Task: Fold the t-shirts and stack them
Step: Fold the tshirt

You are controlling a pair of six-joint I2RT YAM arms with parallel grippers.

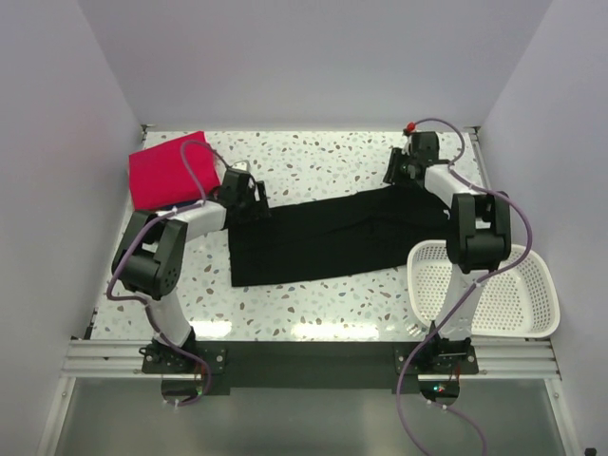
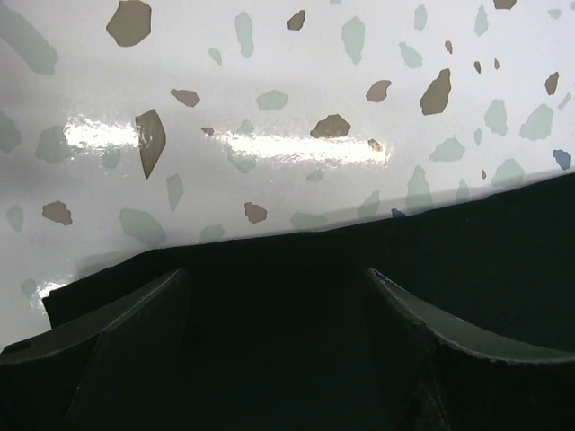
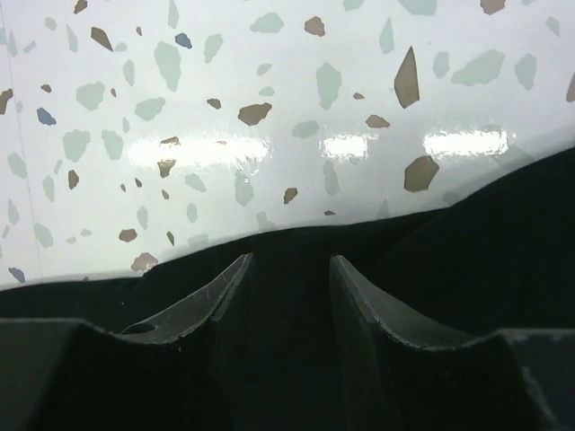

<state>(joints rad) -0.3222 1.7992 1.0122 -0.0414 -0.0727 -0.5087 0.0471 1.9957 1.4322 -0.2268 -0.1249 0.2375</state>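
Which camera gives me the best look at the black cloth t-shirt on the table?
The top external view: only there is almost the whole black cloth t-shirt visible, laid out across the speckled white table. Each wrist view shows just a dark strip of its edge against the table, close up.

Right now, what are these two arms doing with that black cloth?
Two robot arms are working on a black t-shirt laid out on the speckled table. The left gripper sits over its far left edge, jaws wide open; the right gripper is over the far right end, jaws narrower, grip unclear. A folded pinkish-red t-shirt lies at the far left corner.
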